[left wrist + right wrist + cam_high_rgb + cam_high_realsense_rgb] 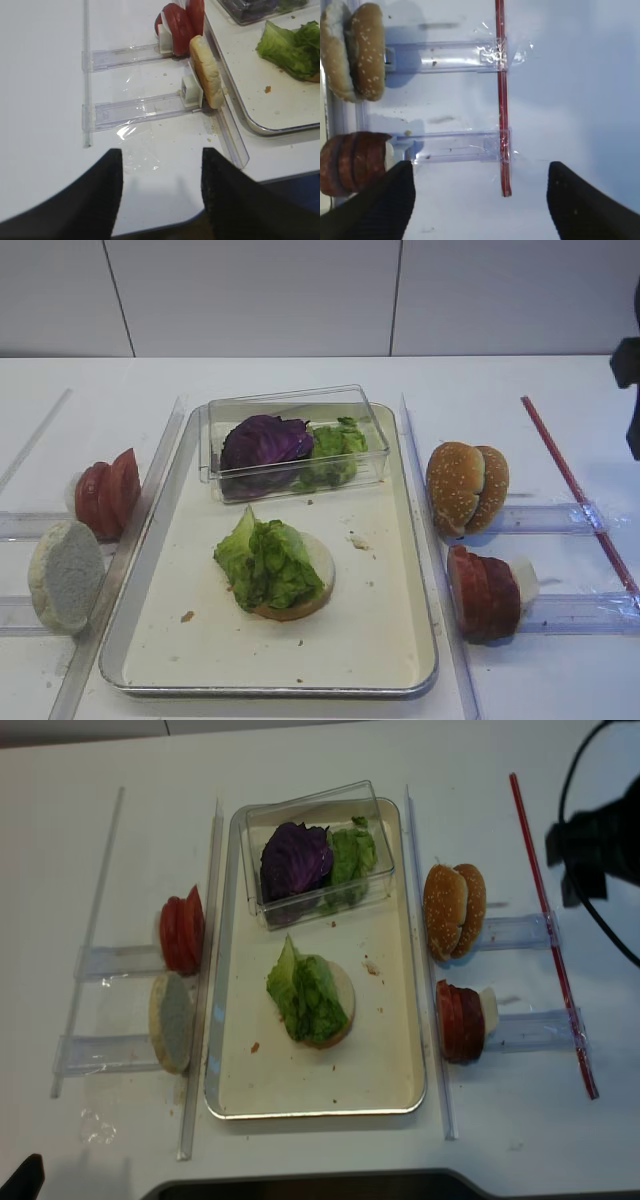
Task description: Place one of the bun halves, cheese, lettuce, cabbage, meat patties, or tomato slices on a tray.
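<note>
Right gripper (477, 200), nearest the wrist camera: jaws spread wide over bare table, holding nothing; meat patties (352, 162) at its 9 o'clock. Left gripper (160, 192): likewise parted and empty. Lettuce (266, 562) lies on a bun half at tray (390, 640) centre, clear box (293, 440) at 12 o'clock.

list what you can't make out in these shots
- Bun half on the tray: the lettuce covers most of its top in both high views.
- Cabbage: its lower part blurs behind the clear box wall.
- Right gripper: only dark fingertips in its wrist view; cut by the frame edge in the high view.
- Left gripper: fingertips only.
</note>
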{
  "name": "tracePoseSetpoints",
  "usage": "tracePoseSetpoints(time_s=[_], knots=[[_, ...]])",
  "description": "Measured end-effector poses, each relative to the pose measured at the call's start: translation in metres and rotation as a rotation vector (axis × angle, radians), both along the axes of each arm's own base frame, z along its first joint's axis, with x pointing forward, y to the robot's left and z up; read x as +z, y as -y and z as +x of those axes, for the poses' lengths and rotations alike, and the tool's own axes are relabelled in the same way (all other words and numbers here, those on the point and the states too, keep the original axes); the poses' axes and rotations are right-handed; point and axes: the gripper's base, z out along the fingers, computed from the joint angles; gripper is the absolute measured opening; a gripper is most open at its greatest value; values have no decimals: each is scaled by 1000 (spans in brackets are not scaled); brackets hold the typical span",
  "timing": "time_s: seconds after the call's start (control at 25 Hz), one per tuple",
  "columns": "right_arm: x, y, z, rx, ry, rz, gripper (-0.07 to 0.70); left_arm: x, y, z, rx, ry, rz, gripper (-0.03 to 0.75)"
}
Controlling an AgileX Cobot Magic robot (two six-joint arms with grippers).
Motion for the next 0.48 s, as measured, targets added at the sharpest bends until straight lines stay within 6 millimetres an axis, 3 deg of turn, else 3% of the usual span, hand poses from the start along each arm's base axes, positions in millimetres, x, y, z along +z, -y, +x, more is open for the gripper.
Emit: tracePoseSetpoints(time_s=[0.48], knots=[[-12,19,-86,75,86,-11,553,0,0,0,0,0,0,345]])
